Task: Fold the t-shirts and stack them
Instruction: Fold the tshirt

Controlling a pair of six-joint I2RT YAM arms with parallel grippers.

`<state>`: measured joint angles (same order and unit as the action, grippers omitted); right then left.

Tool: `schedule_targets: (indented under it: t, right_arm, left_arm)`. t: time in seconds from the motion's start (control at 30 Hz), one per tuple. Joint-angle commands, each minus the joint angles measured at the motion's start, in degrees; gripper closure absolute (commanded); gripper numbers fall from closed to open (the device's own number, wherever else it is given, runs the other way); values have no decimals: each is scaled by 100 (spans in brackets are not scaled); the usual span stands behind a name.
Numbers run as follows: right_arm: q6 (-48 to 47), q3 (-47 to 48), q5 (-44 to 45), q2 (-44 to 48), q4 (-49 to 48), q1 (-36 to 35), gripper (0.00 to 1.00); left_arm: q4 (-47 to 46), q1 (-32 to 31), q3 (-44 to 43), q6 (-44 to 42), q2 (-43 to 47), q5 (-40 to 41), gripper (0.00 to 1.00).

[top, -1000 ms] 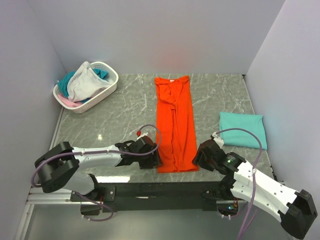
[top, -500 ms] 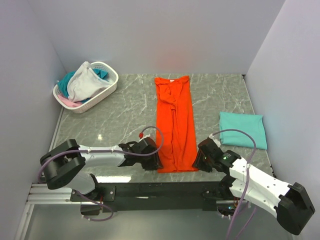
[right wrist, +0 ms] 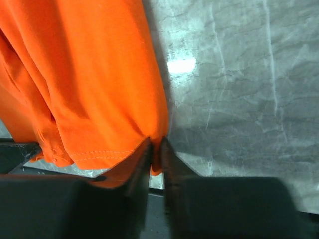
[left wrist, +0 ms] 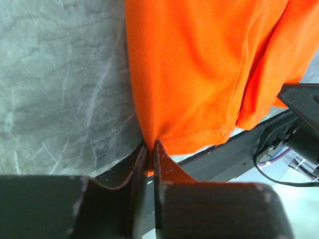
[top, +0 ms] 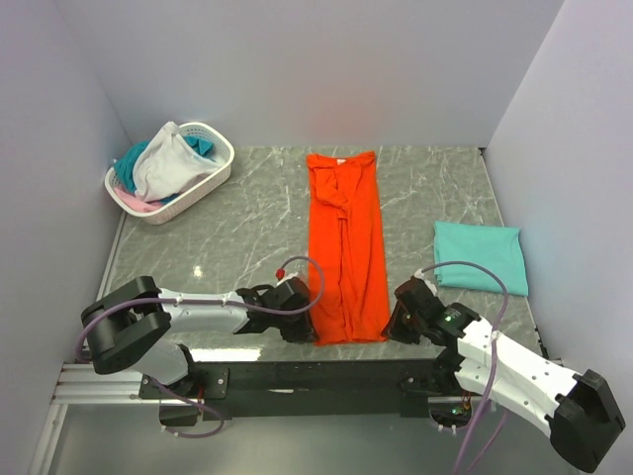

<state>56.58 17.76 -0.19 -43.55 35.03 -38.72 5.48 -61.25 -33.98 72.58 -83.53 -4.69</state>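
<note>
Long bright orange cloth t-shirt [top: 346, 247] is laid lengthwise mid grey marbled surface [top: 227, 228]. Its near hem corners are pinched: one by left pincer [left wrist: 149, 147], one by right pincer [right wrist: 155, 144], both clamped narrow on cloth.

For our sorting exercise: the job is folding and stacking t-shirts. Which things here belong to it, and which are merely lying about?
Belong to the job:
orange t-shirt, near corners pinched by left gripper and right gripper
folded teal t-shirt
heaped white, teal and pink clothes

Just lying about:
white basket holding those clothes
table
</note>
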Motion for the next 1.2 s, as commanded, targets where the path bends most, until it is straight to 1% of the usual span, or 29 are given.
schedule_targets:
  t: [0.0, 0.03, 0.1, 0.13, 0.17, 0.2, 0.3, 0.37, 0.47, 0.53, 0.57, 0.63, 0.87, 0.9, 1.03, 1.17]
  right_arm:
    - [-6, -150, -183, 66, -40, 31, 86]
    - [-24, -141, -201, 75, -57, 22, 88]
    - [-120, -115, -219, 162, -66, 22, 94]
    - [-129, -80, -210, 197, -92, 22, 95]
    - [-190, -62, -210, 250, -110, 31, 96]
    - [-208, -45, -210, 364, -162, 22, 100]
    - [-287, 52, -201, 575, -312, 22, 100]
    - [-331, 166, -44, 672, -339, 22, 100]
    - [-471, 403, 10, 672, -330, 22, 100]
    - [-542, 561, 220, 637, -391, 22, 100]
    - [-612, 614, 247, 602, -409, 22, 100]
    - [-683, 772, 404, 480, -487, 22, 100]
    - [-1016, 1396, 1011, -83, -979, 145, 100]
    - [-1052, 1440, 1003, -179, -1058, 215, 100]
    - [-1219, 1809, 889, -496, -1498, 479, 100]
    - [-1403, 2152, 818, -961, -1700, 743, 100]
  left_arm:
    - [270, -97, 67, 46, 37, 47, 89]
    - [357, -106, 58, 64, 73, 82, 92]
    - [393, -115, 58, 72, 204, 169, 95]
    - [419, -115, 32, 38, 240, 179, 98]
    - [480, -106, -3, 11, 240, 187, 98]
    - [524, -106, -117, -50, 232, 222, 99]
    - [630, -106, -380, -208, 118, 249, 99]
    - [674, -106, -513, -305, 82, 311, 99]
    - [797, -80, -785, -507, 65, 442, 99]
    - [999, -36, -1040, -683, 91, 451, 99]
    - [1060, -10, -1110, -727, 108, 643, 99]
    - [1096, 122, -1243, -850, 161, 706, 99]
    - [754, 702, -1585, -1280, 153, 592, 99]
    - [710, 807, -1725, -1472, 74, 531, 99]
    - [710, 1089, -2130, -1720, -164, 539, 99]
    - [586, 1457, -2507, -1931, -366, 390, 99]
